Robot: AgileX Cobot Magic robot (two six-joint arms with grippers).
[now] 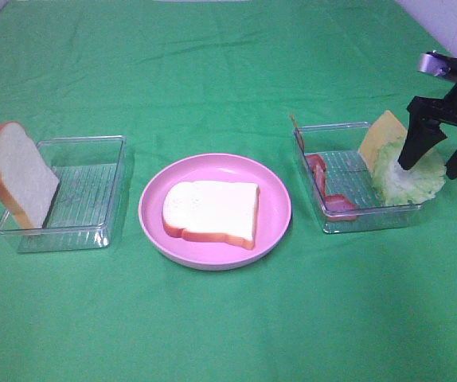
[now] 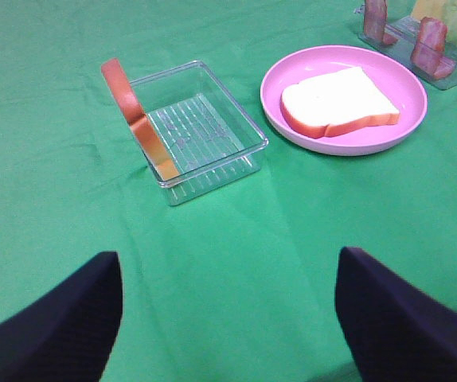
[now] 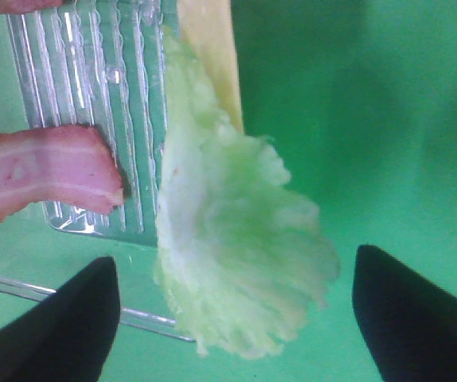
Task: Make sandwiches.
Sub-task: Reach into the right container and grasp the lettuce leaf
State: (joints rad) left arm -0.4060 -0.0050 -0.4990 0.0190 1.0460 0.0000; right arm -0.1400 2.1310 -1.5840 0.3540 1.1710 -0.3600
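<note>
One white bread slice (image 1: 212,211) lies flat on the pink plate (image 1: 276,231). A second slice (image 1: 17,175) leans upright on the left end of the left clear tray (image 1: 93,199). The right clear tray (image 1: 348,163) holds bacon strips (image 1: 328,195), a yellow cheese square (image 1: 384,135) and a pale-green lettuce leaf (image 1: 408,179) hanging over its right wall. My right gripper (image 1: 435,163) is open, its fingers on either side of the lettuce (image 3: 228,239) and just above it. My left gripper (image 2: 228,318) is open and empty, well short of the left tray (image 2: 205,131).
Green cloth (image 1: 228,72) covers the whole table. The plate (image 2: 344,131) sits between the two trays. In the right wrist view the bacon (image 3: 45,175) lies on the ribbed tray floor (image 3: 93,79) beside the lettuce, with the cheese (image 3: 208,48) behind it.
</note>
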